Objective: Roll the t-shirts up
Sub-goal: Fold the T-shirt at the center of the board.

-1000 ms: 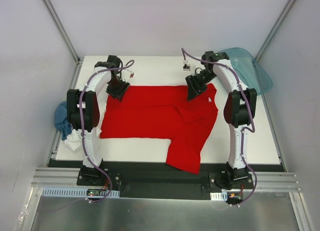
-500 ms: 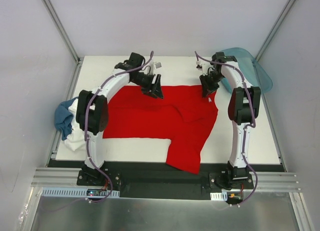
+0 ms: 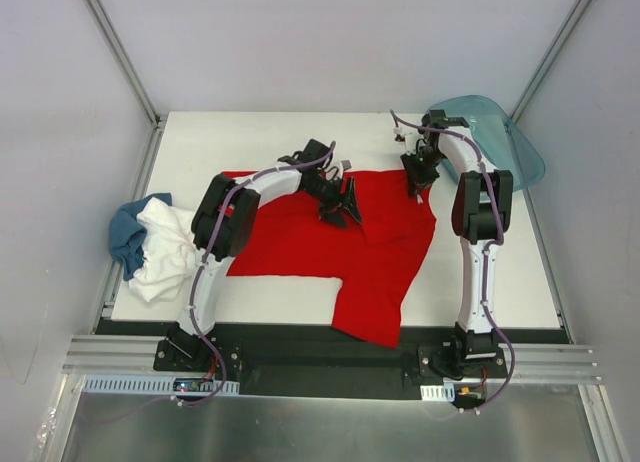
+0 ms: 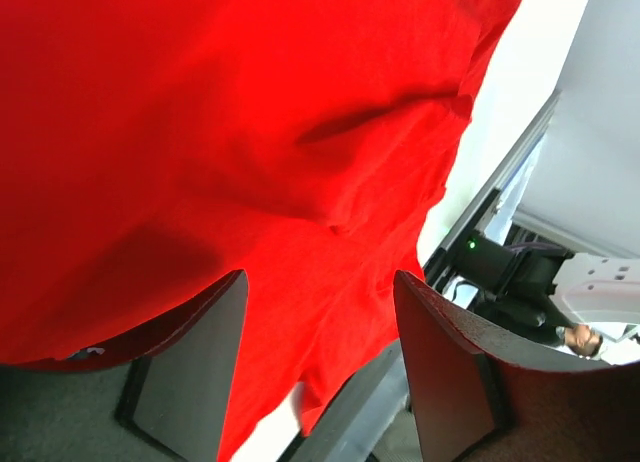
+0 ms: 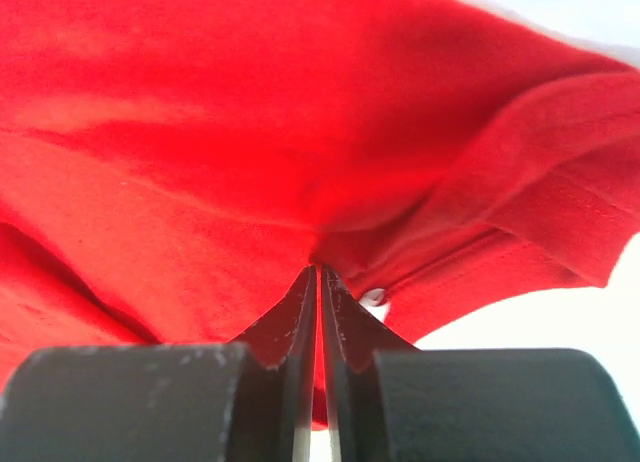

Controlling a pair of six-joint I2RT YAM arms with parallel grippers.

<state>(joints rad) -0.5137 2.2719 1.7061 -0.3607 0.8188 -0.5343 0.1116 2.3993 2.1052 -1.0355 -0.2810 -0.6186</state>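
Note:
The red t-shirt (image 3: pixel 385 257) lies spread on the white table (image 3: pixel 500 272), its near right part hanging over the front edge. My left gripper (image 3: pixel 341 209) hovers over the shirt's middle, open, and the left wrist view shows red cloth (image 4: pixel 250 132) under its spread fingers (image 4: pixel 190 372). My right gripper (image 3: pixel 418 185) is at the shirt's far right edge. In the right wrist view its jaws are shut on a pinch of the red cloth (image 5: pixel 250 132) beside the hem. A white t-shirt (image 3: pixel 165 250) and a blue t-shirt (image 3: pixel 124 237) lie bunched at the table's left edge.
A translucent teal tub (image 3: pixel 497 132) sits at the far right corner of the table. Metal frame posts and grey walls enclose the table. A black rail runs along the front edge below the hanging cloth.
My left arm swung from the shirt's far left corner to its middle, its jaws opening wider. My right gripper closed on the red cloth at the far right edge.

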